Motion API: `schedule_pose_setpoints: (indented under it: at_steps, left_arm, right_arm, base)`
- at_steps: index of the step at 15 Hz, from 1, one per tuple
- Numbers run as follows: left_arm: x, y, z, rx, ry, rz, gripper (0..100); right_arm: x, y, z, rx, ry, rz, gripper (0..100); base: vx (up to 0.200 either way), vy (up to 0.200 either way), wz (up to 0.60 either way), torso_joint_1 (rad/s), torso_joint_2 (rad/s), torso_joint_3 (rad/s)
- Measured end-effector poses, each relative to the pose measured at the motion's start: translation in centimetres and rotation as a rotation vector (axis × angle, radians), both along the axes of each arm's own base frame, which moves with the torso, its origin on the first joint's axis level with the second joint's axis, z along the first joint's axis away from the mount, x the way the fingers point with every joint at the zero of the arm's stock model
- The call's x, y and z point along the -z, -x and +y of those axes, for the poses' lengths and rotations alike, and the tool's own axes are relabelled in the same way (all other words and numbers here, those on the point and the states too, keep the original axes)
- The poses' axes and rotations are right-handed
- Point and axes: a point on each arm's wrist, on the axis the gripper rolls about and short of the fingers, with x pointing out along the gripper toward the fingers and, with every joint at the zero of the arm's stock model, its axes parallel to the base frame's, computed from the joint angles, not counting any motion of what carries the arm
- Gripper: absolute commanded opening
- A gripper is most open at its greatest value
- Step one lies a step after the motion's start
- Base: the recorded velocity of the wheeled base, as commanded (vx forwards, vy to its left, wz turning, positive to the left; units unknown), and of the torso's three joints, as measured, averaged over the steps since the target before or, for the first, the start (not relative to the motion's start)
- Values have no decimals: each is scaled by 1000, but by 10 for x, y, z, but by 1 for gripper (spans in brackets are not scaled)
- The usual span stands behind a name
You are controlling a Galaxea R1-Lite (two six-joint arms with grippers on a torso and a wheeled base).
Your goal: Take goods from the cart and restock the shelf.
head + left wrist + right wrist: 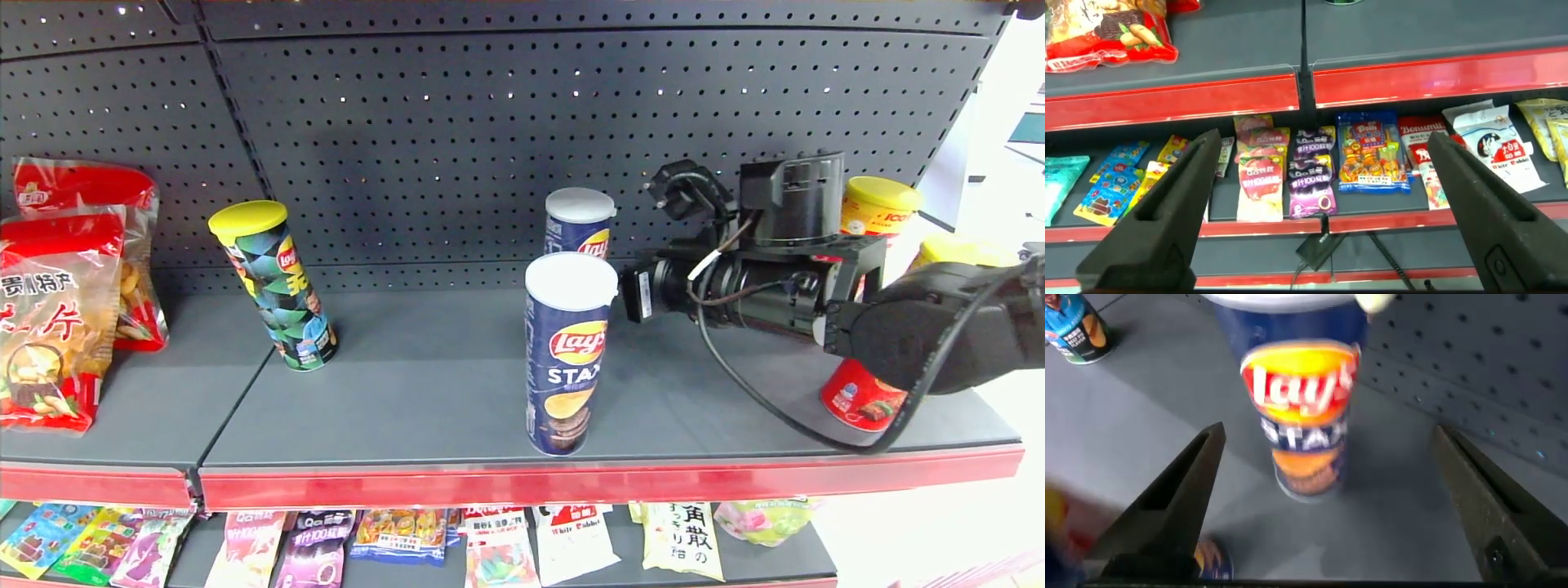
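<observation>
Right wrist view: looking past the right pincer (1328,431), spread wide and gripping nothing, at a blue can (1305,408) standing upright on the shelf (1151,392) just ahead of it; not telling which of the two blue ones. Left wrist view: hanging the left pincer (1323,139), equally wide and empty, before the lower shelves (1413,77) of packets (1315,171). Judging the step as setting a can in place, probably ending, with the can already resting on the shelf free of any grip. Calling next for drawing the right arm (922,327) back without brushing the neighbouring cans, then fetching more goods from the cart. Head view, counting along the upper shelf: two blue cans, namely the front blue can (569,359) and the back blue can (579,222); one green-patterned can (277,286); two yellow-lidded cans, being a red can (880,208) and a second can (951,249) mostly hidden behind the arm; two red snack bags (49,327). Leaving the packets below uncounted, overlapping too much.
</observation>
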Motion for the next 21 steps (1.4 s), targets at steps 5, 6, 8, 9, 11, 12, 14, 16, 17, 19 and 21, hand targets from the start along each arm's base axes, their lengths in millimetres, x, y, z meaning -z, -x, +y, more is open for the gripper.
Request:
schedule_pose_setpoints:
  at_steps: [5,6,8,9,11,12,14,16,17,19,21]
  left_arm:
    - [0,0,0,0,0,3,100]
    - [0,0,0,1,-1,4,100]
    - [0,-1,0,0,0,7,100]
    - [0,-1,0,2,0,8,100]
    - [0,-1,0,5,0,13,100]
    - [0,-1,0,14,1,14,100]
    - [0,-2,0,39,4,17,100]
    - [-1,-3,1,49,4,28,100]
    - [-1,-4,0,52,3,38,100]
    - [-1,-5,0,54,3,51,100]
    - [-1,-5,0,56,3,59,100]
  right_arm:
    - [3,14,-28,114,29,16,100]
    - [5,19,-32,130,36,26,100]
    - [11,32,-39,149,52,47,100]
    - [14,40,-43,155,60,58,100]
    - [21,59,-53,161,77,79,100]
    - [23,69,-56,158,85,87,100]
    - [27,90,-64,161,98,91,100]
    - [24,111,-73,156,92,70,100]
    - [25,123,-79,148,90,66,100]
    - [34,147,-94,143,93,74,100]
    - [41,165,-109,172,91,70,100]
  base:
    - [0,0,0,0,0,0]
    - [0,0,0,0,0,0]
    - [0,0,0,0,0,0]
    - [0,0,0,0,0,0]
    - [0,0,0,0,0,0]
    - [0,0,0,0,0,0]
    - [0,0,0,0,0,0]
    - [0,0,0,0,0,0]
    - [0,0,0,0,0,0]
    - [0,0,0,0,0,0]
    - [0,0,0,0,0,0]
